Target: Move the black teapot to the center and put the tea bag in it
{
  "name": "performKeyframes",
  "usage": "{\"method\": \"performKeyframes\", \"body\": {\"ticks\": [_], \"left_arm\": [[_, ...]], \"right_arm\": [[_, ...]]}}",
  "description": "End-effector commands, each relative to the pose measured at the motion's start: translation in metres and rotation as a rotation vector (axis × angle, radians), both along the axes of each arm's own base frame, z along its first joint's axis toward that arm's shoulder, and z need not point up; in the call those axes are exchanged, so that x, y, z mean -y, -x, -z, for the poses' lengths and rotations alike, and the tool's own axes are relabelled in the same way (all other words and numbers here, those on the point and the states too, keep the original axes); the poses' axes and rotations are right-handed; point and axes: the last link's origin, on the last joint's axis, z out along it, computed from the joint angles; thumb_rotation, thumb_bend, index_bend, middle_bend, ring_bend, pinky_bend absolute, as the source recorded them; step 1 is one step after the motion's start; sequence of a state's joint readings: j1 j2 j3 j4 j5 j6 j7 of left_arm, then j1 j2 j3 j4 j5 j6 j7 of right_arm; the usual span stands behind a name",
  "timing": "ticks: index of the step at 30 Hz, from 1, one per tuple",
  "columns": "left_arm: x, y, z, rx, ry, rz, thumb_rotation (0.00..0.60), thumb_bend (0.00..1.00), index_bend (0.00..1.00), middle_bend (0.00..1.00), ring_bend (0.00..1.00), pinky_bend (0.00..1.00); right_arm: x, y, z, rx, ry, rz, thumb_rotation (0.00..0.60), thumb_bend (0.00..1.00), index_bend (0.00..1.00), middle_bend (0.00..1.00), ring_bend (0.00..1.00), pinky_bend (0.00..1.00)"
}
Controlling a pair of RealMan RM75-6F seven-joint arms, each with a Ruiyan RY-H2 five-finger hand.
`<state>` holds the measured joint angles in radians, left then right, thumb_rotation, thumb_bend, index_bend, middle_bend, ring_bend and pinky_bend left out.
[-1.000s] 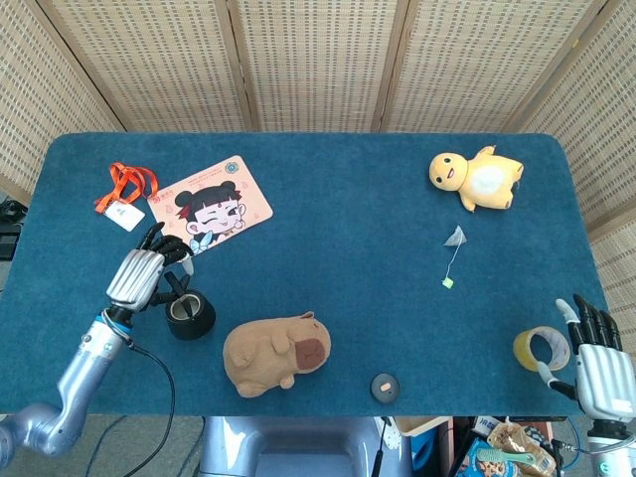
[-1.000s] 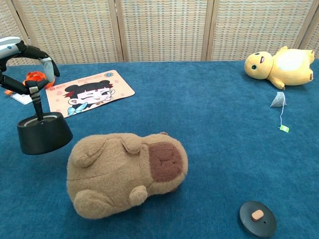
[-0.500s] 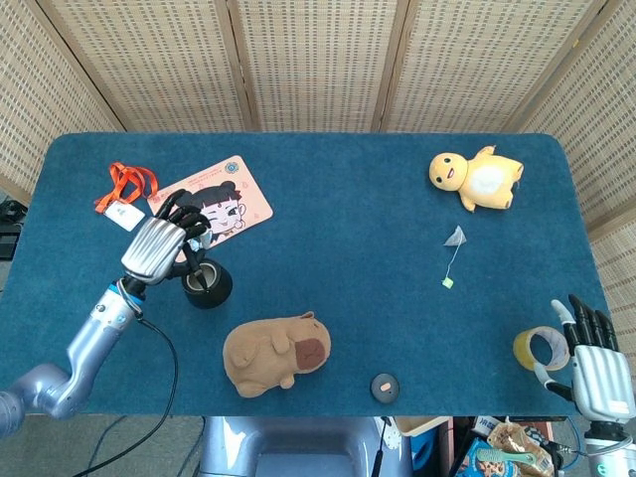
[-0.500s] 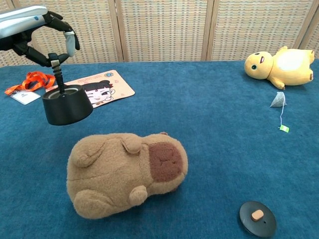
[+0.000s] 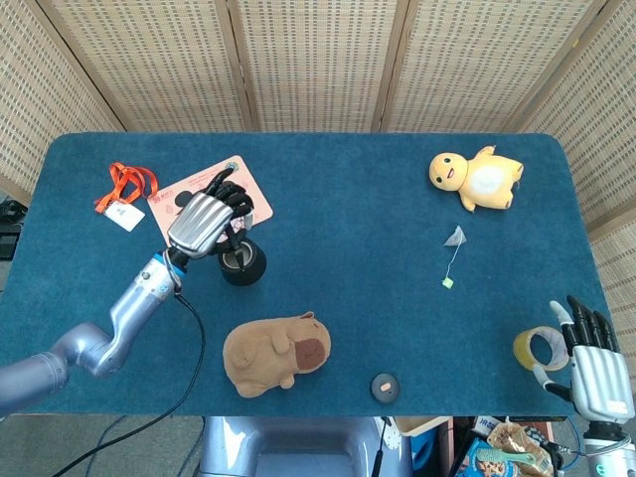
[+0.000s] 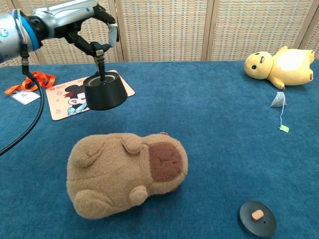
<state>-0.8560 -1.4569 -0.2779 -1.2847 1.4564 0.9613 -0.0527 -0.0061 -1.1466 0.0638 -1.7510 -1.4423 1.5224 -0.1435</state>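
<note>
No legible writing on teapot (image 6: 104,91)

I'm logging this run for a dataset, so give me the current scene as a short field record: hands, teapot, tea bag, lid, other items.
left hand: holds the black teapot, lifted off the table
right hand: open, at the table's near right corner
tea bag: lies near the yellow plush
lid: off, on the table's near edge
other: capybara plush, cartoon mat, tape roll
</note>
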Motion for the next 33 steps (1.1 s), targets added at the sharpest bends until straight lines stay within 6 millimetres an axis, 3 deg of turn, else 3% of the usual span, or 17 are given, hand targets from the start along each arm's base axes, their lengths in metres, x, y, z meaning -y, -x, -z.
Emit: {"method": "performKeyframes", "body": {"ticks": [1, 12, 21, 33], "left_arm": [[-0.007, -0.017, 0.01, -0.009, 0.02, 0.024, 0.6, 0.47, 0.78, 0.38, 0.22, 0.0], [-0.024, -0.077, 0.043, -0.006, 0.052, 0.087, 0.6, 0.47, 0.78, 0.38, 0.22, 0.0], [-0.024, -0.116, 0.074, -0.029, 0.084, 0.111, 0.6, 0.47, 0.78, 0.38, 0.22, 0.0], [-0.018, -0.151, 0.109, -0.035, 0.117, 0.132, 0.6, 0.47, 0.78, 0.38, 0.22, 0.0]], "right_arm": [[0.0, -0.001, 0.0, -0.001, -0.003, -0.004, 0.6, 0.38, 0.0, 0.02, 0.0, 0.02], [-0.002, -0.003, 0.001, -0.003, -0.01, 0.003, 0.6, 0.38, 0.0, 0.02, 0.0, 0.02], [-0.002, -0.003, 0.002, 0.004, -0.017, 0.004, 0.6, 0.38, 0.0, 0.03, 0.0, 0.02], [-0.007, -0.002, -0.001, -0.003, -0.009, 0.016, 0.6, 0.38, 0.0, 0.03, 0.0, 0.02]]}}
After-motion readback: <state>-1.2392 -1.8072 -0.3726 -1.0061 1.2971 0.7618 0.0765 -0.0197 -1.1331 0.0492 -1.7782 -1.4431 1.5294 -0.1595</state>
